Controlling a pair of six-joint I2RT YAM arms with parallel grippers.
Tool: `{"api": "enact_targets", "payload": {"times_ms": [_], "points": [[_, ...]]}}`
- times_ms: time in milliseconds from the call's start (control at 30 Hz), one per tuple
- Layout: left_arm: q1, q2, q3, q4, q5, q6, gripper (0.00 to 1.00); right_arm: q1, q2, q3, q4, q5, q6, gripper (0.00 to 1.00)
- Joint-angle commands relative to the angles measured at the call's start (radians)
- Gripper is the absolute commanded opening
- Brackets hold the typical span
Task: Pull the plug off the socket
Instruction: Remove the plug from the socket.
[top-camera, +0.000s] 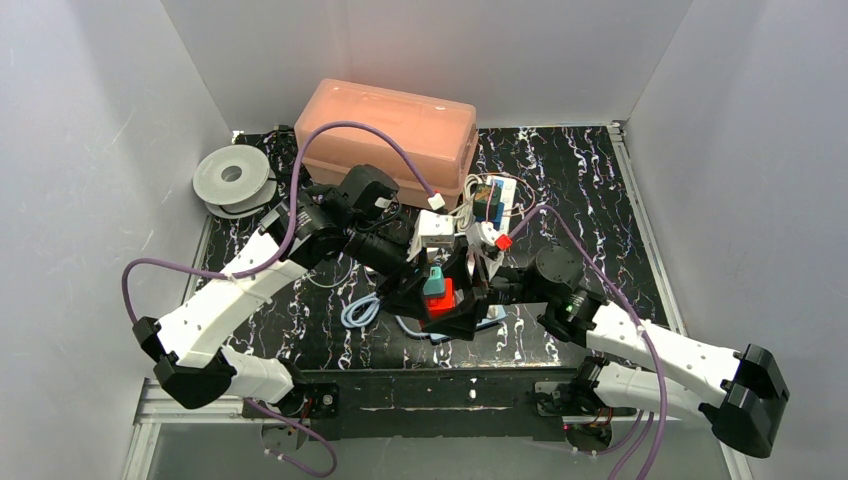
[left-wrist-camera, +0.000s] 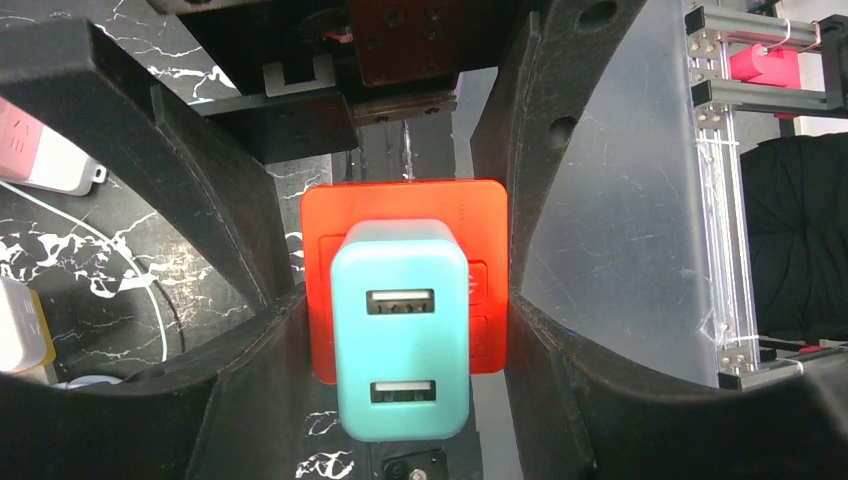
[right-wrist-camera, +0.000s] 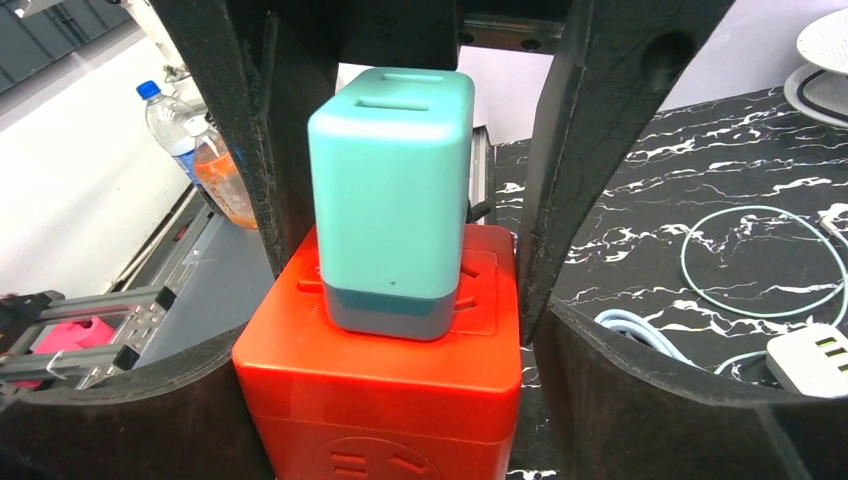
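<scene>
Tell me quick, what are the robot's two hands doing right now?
Left gripper: jaws closed on the red socket.
Right gripper: jaws open around the teal plug, not gripping it.

Black marbled table (top-camera: 600, 180) bears pink box (top-camera: 390, 125), grey spool (top-camera: 232, 180), seemingly cables (top-camera: 358, 312).

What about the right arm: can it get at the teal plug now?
Probably yes: the right gripper stands open on either side of the teal plug, nothing between, while the left gripper holds the red socket.
</scene>
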Motion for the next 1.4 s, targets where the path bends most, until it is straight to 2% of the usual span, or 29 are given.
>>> {"api": "enact_targets", "payload": {"times_ms": [0, 333, 400, 667, 767, 800, 900, 933, 967, 1033, 1067, 1367], "points": [[-0.003, -0.029, 0.023, -0.013, 0.048, 0.011, 0.12, 0.000, -0.006, -0.018, 0.096, -0.013, 0.029, 0.87], [-0.003, -0.038, 0.002, -0.020, 0.033, 0.034, 0.12, 0.000, -0.070, 0.003, -0.054, 0.010, -0.064, 0.89], [-0.002, -0.039, 0.001, -0.020, 0.033, 0.029, 0.12, 0.000, -0.071, 0.006, -0.065, 0.019, -0.071, 0.85], [-0.002, -0.033, 0.003, -0.006, 0.042, 0.007, 0.12, 0.001, 0.002, 0.059, 0.018, -0.004, -0.042, 0.40], [-0.002, -0.028, 0.003, 0.004, 0.048, -0.004, 0.13, 0.002, 0.072, 0.120, 0.023, -0.049, -0.014, 0.07], [-0.002, -0.027, 0.005, 0.004, 0.048, -0.007, 0.13, 0.003, 0.090, 0.132, 0.021, -0.060, -0.005, 0.01], [-0.003, -0.032, 0.007, 0.005, 0.048, -0.010, 0.15, 0.004, 0.098, 0.115, 0.058, -0.065, 0.020, 0.01], [-0.003, -0.035, 0.004, 0.003, 0.048, -0.009, 0.18, 0.005, 0.084, 0.093, 0.077, -0.055, 0.022, 0.01], [-0.002, -0.038, 0.002, 0.000, 0.044, -0.011, 0.35, 0.005, 0.064, 0.074, 0.087, -0.044, 0.021, 0.01], [-0.003, -0.049, -0.005, -0.001, 0.028, -0.021, 0.92, 0.006, 0.018, 0.051, 0.054, -0.018, -0.009, 0.01], [-0.002, -0.057, -0.009, -0.001, 0.020, -0.020, 0.98, 0.007, -0.008, 0.049, 0.009, -0.004, -0.043, 0.01], [-0.002, -0.105, 0.017, -0.069, 0.068, 0.052, 0.98, 0.024, -0.118, 0.149, -0.479, 0.097, -0.298, 0.01]]}}
